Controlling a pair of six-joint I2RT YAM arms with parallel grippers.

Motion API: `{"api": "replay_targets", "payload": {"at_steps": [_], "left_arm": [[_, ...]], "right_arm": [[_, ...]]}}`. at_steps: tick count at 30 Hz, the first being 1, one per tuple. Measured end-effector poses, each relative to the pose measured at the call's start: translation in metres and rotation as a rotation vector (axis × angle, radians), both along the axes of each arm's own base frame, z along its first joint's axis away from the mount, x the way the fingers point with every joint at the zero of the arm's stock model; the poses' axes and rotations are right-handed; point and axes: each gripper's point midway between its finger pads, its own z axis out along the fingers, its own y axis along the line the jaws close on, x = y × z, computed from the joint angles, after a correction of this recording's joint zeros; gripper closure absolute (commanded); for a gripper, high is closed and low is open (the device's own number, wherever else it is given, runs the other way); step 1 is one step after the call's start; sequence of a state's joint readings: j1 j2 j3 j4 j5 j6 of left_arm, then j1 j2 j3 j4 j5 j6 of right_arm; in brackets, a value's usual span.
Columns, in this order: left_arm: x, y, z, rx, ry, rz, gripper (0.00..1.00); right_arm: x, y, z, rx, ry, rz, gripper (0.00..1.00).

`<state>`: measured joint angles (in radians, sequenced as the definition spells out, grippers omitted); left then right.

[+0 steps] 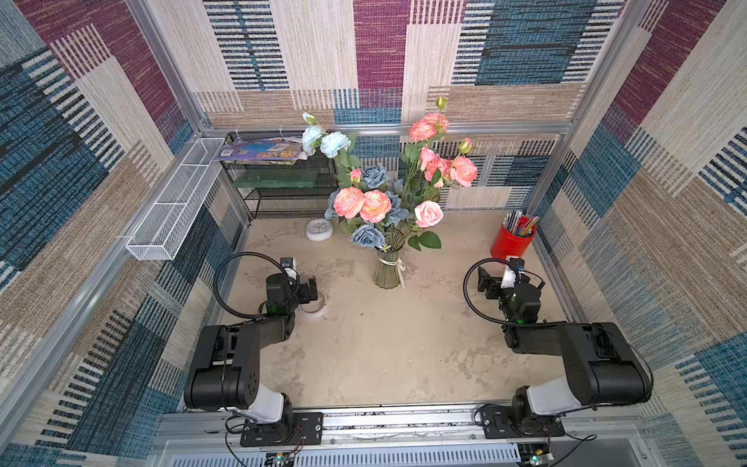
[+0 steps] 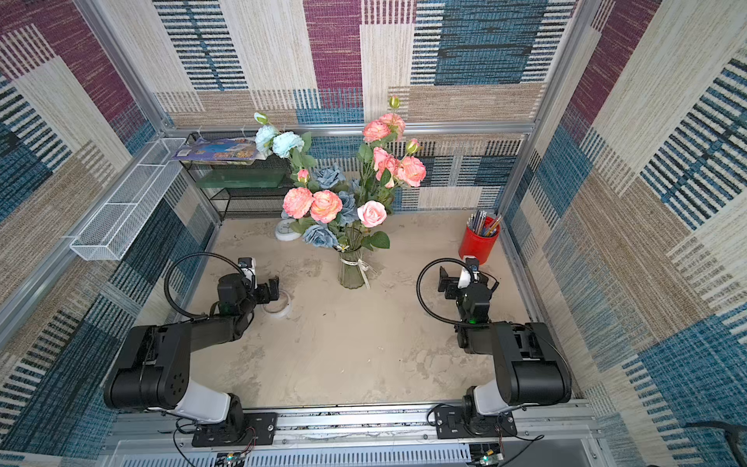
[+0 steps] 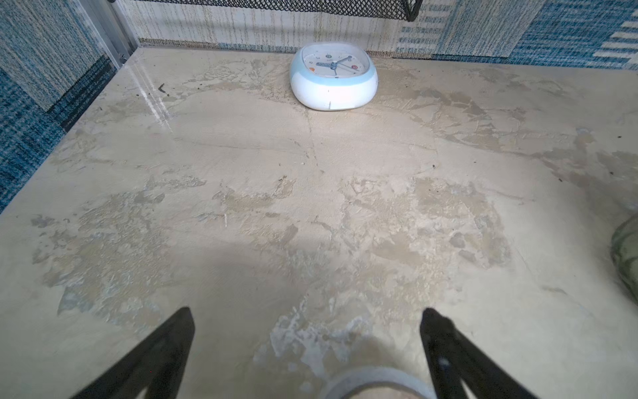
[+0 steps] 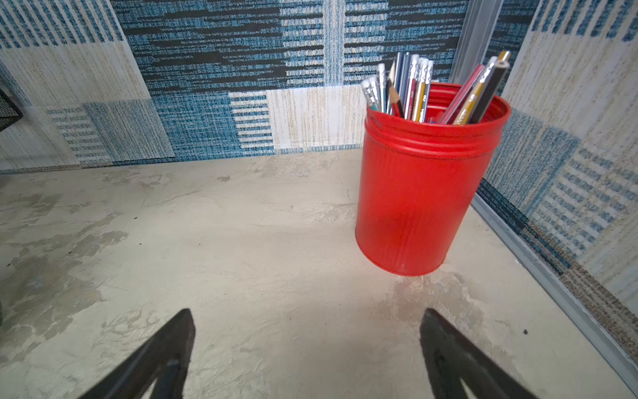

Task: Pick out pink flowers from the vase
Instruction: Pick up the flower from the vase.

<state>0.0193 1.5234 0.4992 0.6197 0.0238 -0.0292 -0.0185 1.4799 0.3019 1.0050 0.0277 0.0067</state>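
Note:
The clear ribbed vase (image 1: 387,271) (image 2: 351,273) stands mid-table towards the back, with twine round its neck. It holds the pink flowers (image 1: 361,204) (image 2: 313,204), with a taller pink cluster (image 1: 448,170) behind, mixed with dusty-blue and pale aqua blooms. My left gripper (image 1: 309,289) (image 3: 307,321) hovers low, left of the vase, open and empty. A sliver of the vase (image 3: 626,255) shows at the edge of the left wrist view. My right gripper (image 1: 485,283) (image 4: 307,321) is right of the vase, open, with nothing between its fingers.
A roll of tape (image 1: 313,309) (image 3: 376,380) lies under the left gripper. A white clock (image 1: 319,229) (image 3: 333,77) lies behind it. The red pencil cup (image 1: 511,240) (image 4: 424,193) stands at back right. A black mesh shelf (image 1: 283,182) and a white wire basket (image 1: 178,202) are at back left.

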Motion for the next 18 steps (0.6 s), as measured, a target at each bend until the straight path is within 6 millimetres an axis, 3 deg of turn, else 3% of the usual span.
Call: {"api": "replay_targets", "payload": {"at_steps": [18], "left_arm": [[0.0, 0.0, 0.0004, 0.0, -0.001, 0.0, 0.0]], "right_arm": [[0.0, -0.0017, 0.0, 0.002, 0.0, 0.0, 0.04]]}}
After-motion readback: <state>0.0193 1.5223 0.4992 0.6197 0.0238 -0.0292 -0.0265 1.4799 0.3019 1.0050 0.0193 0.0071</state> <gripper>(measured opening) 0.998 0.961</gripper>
